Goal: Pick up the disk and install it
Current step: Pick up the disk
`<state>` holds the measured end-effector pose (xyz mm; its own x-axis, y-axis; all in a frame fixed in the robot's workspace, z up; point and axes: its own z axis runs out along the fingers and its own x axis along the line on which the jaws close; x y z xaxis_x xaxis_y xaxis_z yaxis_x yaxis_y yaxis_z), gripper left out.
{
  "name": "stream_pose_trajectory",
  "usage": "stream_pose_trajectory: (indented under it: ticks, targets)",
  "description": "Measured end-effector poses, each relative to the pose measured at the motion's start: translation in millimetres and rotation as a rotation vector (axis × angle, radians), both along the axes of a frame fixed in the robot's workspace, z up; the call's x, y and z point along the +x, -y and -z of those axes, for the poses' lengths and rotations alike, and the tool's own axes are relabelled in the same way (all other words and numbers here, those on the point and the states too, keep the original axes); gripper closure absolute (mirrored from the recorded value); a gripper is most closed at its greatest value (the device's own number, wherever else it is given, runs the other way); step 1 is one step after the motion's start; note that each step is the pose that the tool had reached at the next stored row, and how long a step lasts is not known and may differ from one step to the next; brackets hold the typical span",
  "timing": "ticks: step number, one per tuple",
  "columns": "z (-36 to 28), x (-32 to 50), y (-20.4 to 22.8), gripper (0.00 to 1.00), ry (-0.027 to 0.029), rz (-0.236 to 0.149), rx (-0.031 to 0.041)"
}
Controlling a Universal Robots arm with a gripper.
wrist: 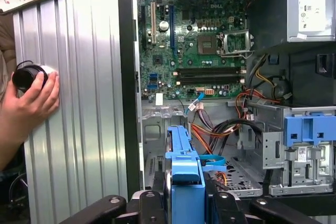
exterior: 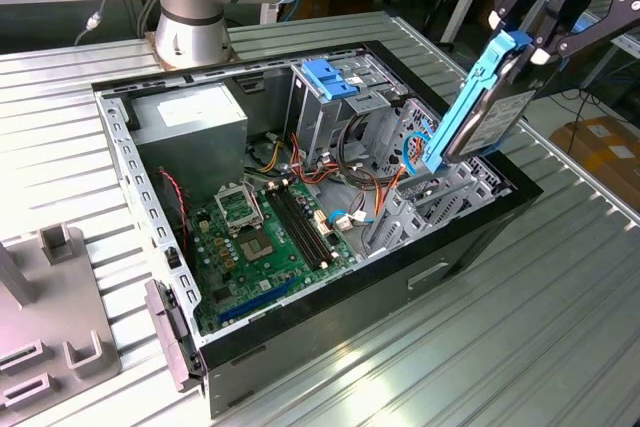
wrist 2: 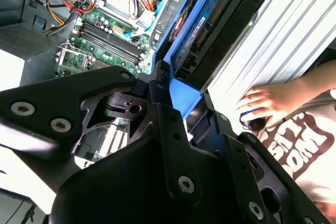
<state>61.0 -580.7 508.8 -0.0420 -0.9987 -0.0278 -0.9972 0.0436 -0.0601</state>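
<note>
Gripper [exterior: 520, 42] at about two o'clock in the exterior view, jaws clamped on the upper end of the light-blue carrier rail [exterior: 462, 112] that frames the disk [exterior: 492, 117]. The disk hangs tilted in the air, with its lower end just above the open computer case [exterior: 330, 337], at two o'clock from the motherboard [exterior: 265, 232]. As far as I can tell, it touches nothing but the jaws. The drive cage's blocky blue latch [exterior: 325, 77] sits toward twelve o'clock inside the case, apart from the disk. In the first wrist view the rail runs from the jaws toward the case interior. A person's hand [wrist: 31, 100] is at the edge of the slatted metal table [exterior: 560, 327], away from the case.

I judge the disk stiff, dense and heavy for its size, and fragile to knocks. The plastic rail looks smoother and more flexible than the metal body, so with the disk held by one end, the weight could swing or slip. The rail end still seems the right place to hold. It keeps the jaws off the label, circuit board and connector.
</note>
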Motion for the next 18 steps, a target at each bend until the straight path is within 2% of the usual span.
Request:
stream_pose_trajectory:
  ticks: [1, 7, 10, 15, 18]
  targets:
    - [3.9, -0.1, 0.0, 0.63, 0.0013, 0.000, 0.0003]
    - [14.7, -3.1, -0.2, 0.63, 0.0060, 0.000, 0.0008]
    - [15.0, -3.6, -0.2, 0.63, 0.0060, 0.000, 0.0006]
    - [21.1, -3.7, -0.2, 0.63, 0.0100, -0.001, 0.0008]
    - [21.6, -3.7, -0.2, 0.63, 0.0101, -0.017, 0.0004]
